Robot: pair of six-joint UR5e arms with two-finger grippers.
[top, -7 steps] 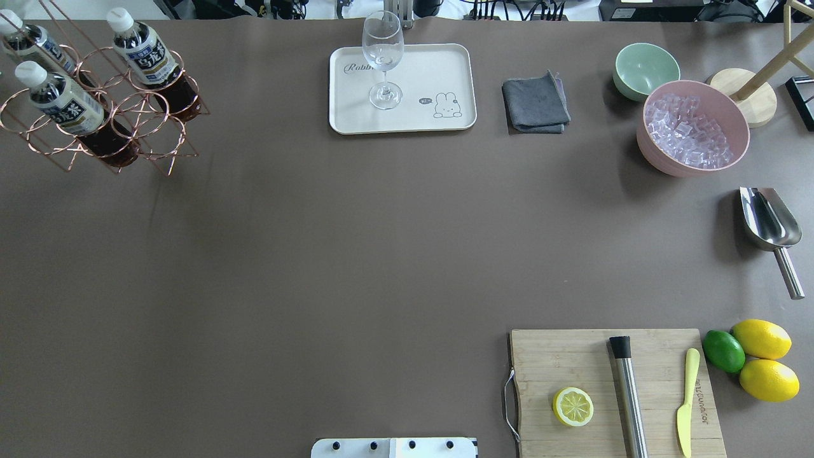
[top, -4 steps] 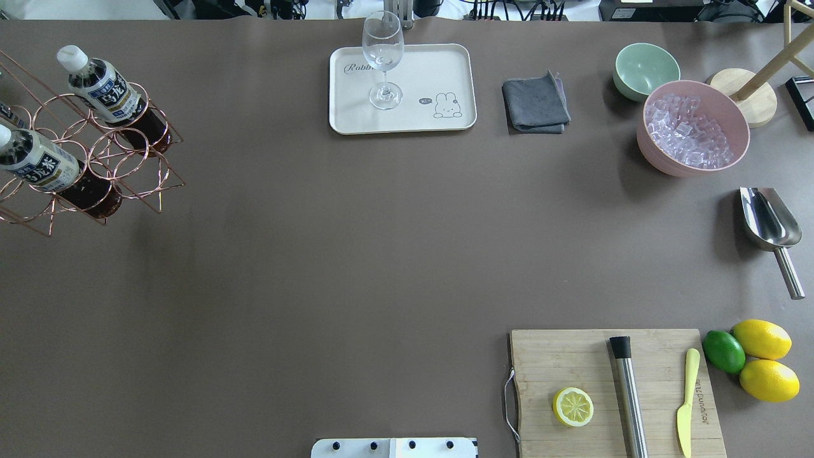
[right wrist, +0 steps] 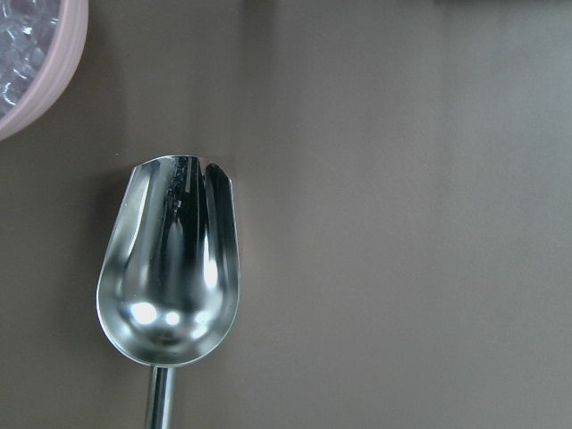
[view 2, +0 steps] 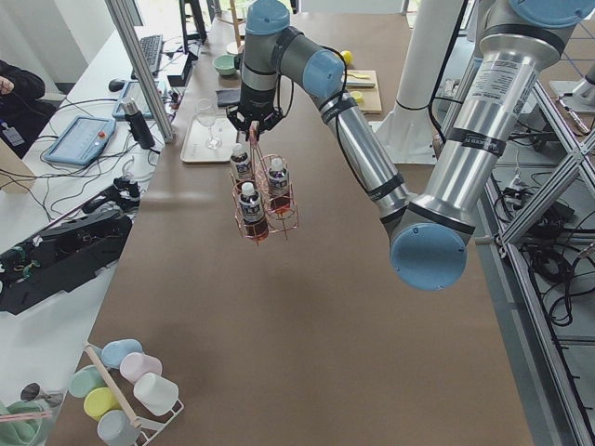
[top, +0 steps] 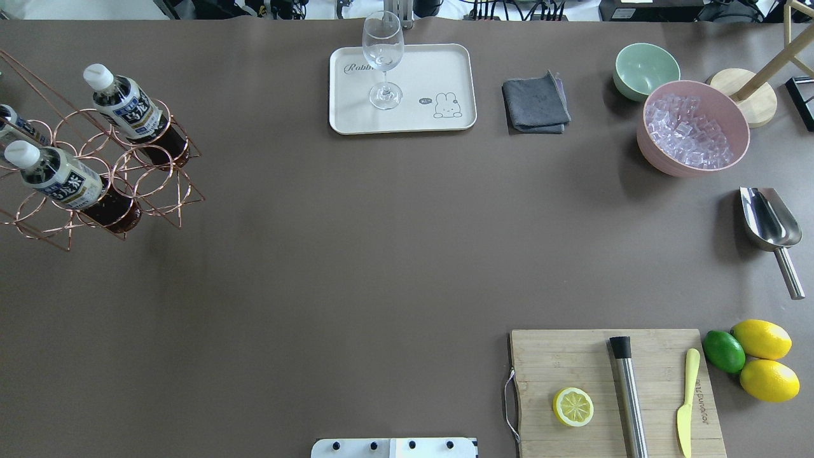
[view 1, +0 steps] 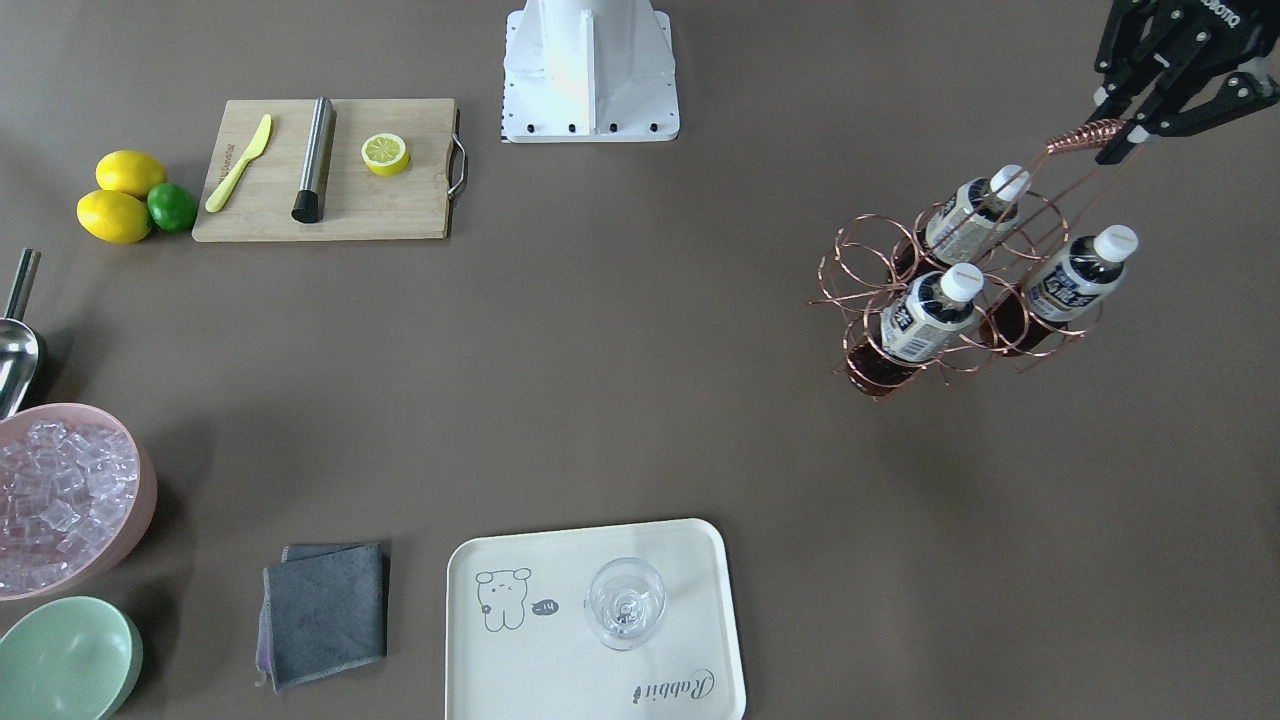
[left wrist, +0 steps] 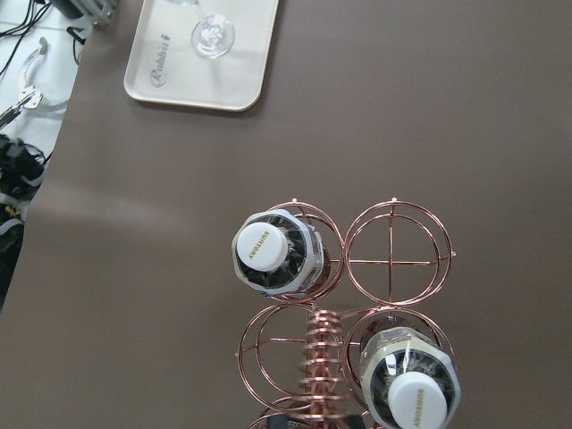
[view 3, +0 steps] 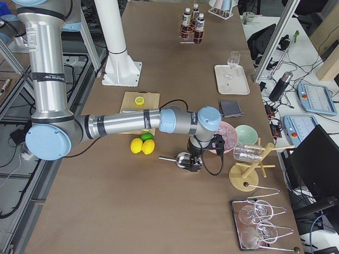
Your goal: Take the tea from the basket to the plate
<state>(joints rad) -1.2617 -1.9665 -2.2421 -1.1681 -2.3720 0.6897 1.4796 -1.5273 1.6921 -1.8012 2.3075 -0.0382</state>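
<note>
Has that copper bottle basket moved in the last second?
Yes. In the overhead view the basket, held by the left claw, now sits lower in the picture, closer to the robot's side, while the plate has stayed put.

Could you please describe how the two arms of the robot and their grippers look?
The left arm and the right arm are both silver metal tubes with round light blue joint caps. The left gripper is black, with jointed link fingers and white lettering on its body. The right gripper is black too, and a thin black cable runs along that arm.
</note>
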